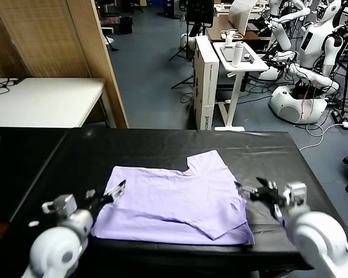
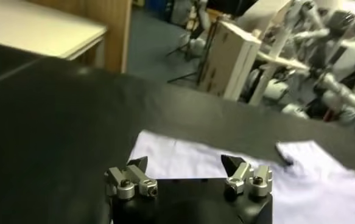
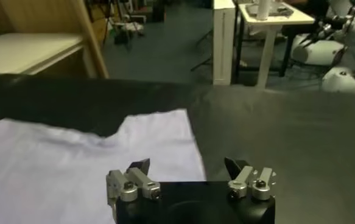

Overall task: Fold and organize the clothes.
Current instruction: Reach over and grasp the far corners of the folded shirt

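The clothes are one light lavender T-shirt [image 1: 174, 197], lying flat and partly folded on the black table cover [image 1: 162, 145], with a sleeve sticking out toward the far side. My left gripper [image 1: 113, 192] hovers at the shirt's left edge, open with nothing between its fingers. In the left wrist view the left gripper [image 2: 186, 163] has its jaws spread wide above the T-shirt [image 2: 311, 182]. My right gripper [image 1: 250, 190] hangs at the shirt's right edge, also open and empty. The right wrist view shows the right gripper [image 3: 187, 165] at the right edge of the T-shirt [image 3: 73, 158].
A white table [image 1: 40, 101] and a wooden screen [image 1: 75, 46] stand at the back left. Beyond the far edge are a tall white box [image 1: 206, 81], a small white stand with a bottle [image 1: 238, 58] and other robots [image 1: 313, 52].
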{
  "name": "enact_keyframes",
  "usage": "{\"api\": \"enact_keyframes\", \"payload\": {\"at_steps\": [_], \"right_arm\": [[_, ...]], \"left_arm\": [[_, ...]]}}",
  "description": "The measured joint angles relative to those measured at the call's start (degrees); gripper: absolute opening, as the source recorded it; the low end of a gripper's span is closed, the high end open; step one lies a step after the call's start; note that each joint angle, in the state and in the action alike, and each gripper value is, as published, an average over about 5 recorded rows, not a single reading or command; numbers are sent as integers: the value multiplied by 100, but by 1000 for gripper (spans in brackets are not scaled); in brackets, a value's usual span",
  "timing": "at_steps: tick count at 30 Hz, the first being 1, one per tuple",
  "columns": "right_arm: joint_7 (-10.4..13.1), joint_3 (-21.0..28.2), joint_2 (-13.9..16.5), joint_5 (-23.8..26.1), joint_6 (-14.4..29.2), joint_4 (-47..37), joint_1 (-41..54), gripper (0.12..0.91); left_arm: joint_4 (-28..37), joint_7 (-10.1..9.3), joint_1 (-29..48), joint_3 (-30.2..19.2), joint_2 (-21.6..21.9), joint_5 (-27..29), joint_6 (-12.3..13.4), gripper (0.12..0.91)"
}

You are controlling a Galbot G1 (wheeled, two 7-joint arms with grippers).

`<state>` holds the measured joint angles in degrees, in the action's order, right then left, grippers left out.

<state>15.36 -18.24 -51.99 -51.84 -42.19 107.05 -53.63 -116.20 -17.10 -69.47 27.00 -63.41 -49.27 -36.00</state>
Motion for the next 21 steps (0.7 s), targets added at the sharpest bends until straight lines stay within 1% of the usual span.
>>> {"api": "enact_keyframes", "payload": {"at_steps": [5, 8, 13, 21], "right_arm": [[-23, 306, -130, 65, 0, -585, 465, 907], [-40, 446, -197, 101, 0, -850, 660, 907], [-95, 638, -284, 160, 0, -1160, 907, 907], [-159, 908, -439, 204, 0, -1491, 1195, 907]], "left_arm": [[825, 263, 697, -317, 93, 137, -7, 907], [1186, 371, 996, -469, 145, 210, 12, 907], [1600, 406, 1291, -591, 178, 216, 31, 907], [1865, 435, 1381, -636, 216, 279, 96, 907]]}}
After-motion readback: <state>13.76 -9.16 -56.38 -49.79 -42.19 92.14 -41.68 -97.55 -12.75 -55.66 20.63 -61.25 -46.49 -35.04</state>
